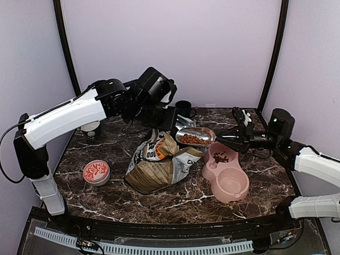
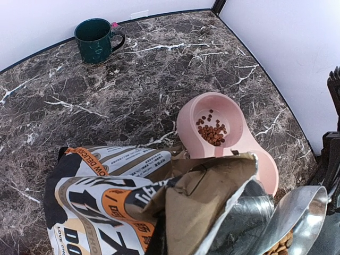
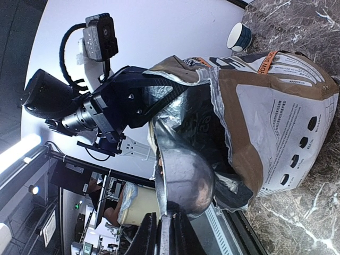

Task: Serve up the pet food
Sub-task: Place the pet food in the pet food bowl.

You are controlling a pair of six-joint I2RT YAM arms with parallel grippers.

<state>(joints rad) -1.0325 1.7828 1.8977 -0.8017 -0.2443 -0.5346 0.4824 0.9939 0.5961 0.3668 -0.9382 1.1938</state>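
Observation:
The pet food shows as reddish-brown kibble in a metal scoop (image 1: 195,137) and as a small heap (image 1: 220,157) in the far well of the pink double bowl (image 1: 234,186). My right gripper (image 1: 232,139) is shut on the scoop's handle and holds the scoop level, between the bag's mouth and the bowl. In the right wrist view the fingers (image 3: 143,236) clamp the handle under the scoop (image 3: 186,175). My left gripper (image 1: 164,123) is shut on the top edge of the tan-and-white bag (image 1: 159,162) and holds its mouth open. The left wrist view shows the bag (image 2: 133,196), the bowl's kibble (image 2: 211,132) and the scoop (image 2: 297,212).
A dark green mug (image 1: 184,108) stands at the back of the table. A small white cup (image 1: 91,127) sits at the back left. A round tin with a red patterned lid (image 1: 96,171) lies left of the bag. The bowl's near well holds nothing.

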